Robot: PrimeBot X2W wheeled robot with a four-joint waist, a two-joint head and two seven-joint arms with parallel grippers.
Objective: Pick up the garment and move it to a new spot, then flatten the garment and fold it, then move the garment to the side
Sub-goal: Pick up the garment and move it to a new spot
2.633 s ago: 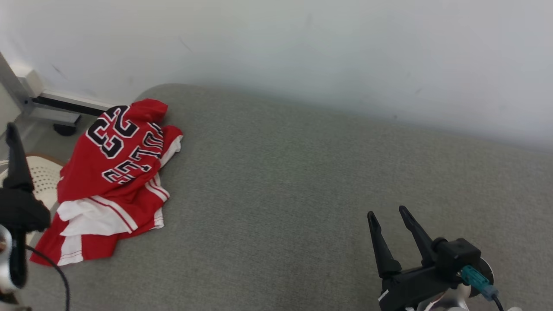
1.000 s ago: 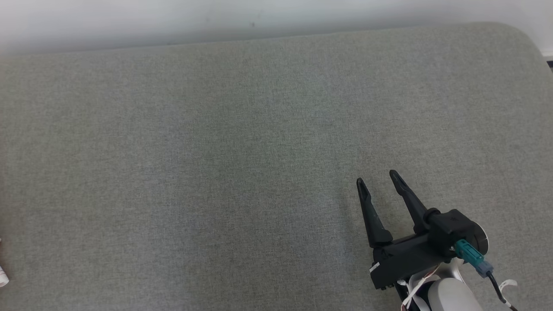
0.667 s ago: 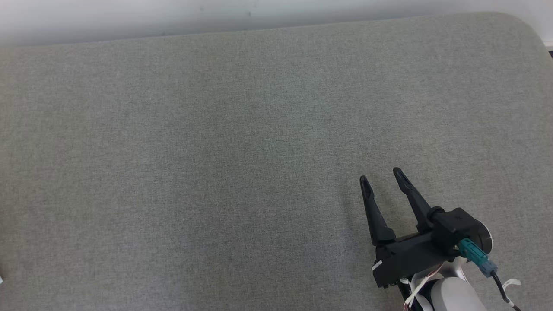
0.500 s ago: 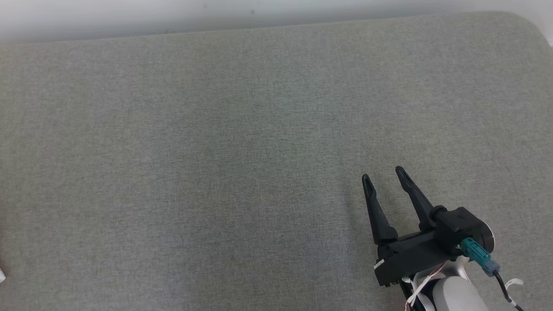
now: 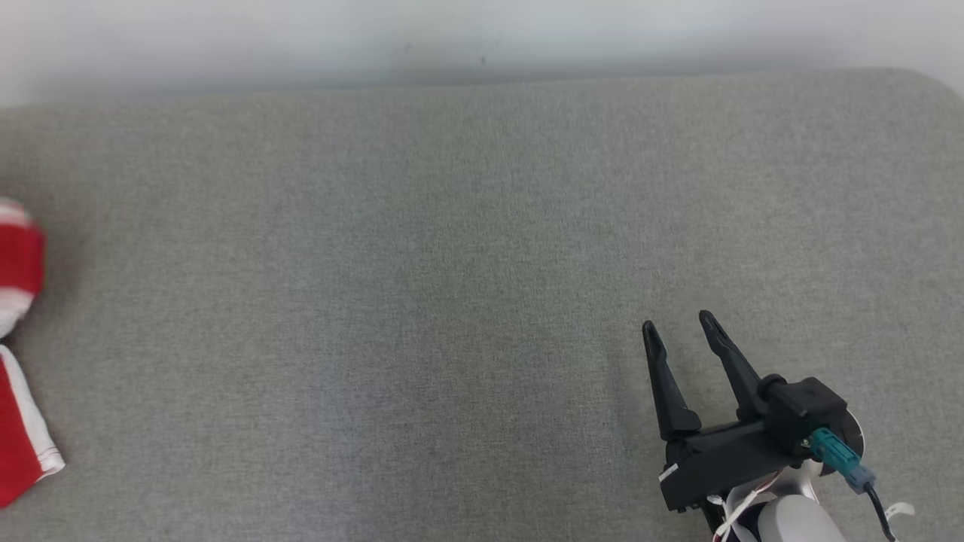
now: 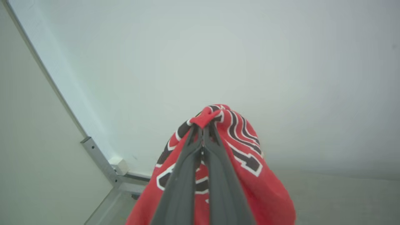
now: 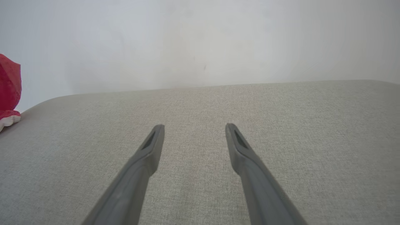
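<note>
The garment (image 6: pixel 250 175) is a red jersey with white trim and black-and-white lettering. In the left wrist view my left gripper (image 6: pixel 203 126) is shut on a bunched fold of it, and the cloth hangs down around the fingers in front of the white wall. In the head view a blurred strip of the garment (image 5: pixel 19 421) shows at the far left edge over the grey surface. The right wrist view catches the garment (image 7: pixel 9 84) at its left edge. My right gripper (image 5: pixel 678 324) (image 7: pixel 192 128) is open above the grey surface at the lower right, holding nothing.
A wide grey fabric-covered surface (image 5: pixel 422 286) stretches across the head view, with a white wall (image 5: pixel 452 30) behind it. A metal frame (image 6: pixel 100 159) stands in the corner by the wall in the left wrist view.
The head camera swung right, away from the jersey lying at the left. The jersey is now lifted in my left gripper and its edge has come into view at the left. My right gripper stayed open.
</note>
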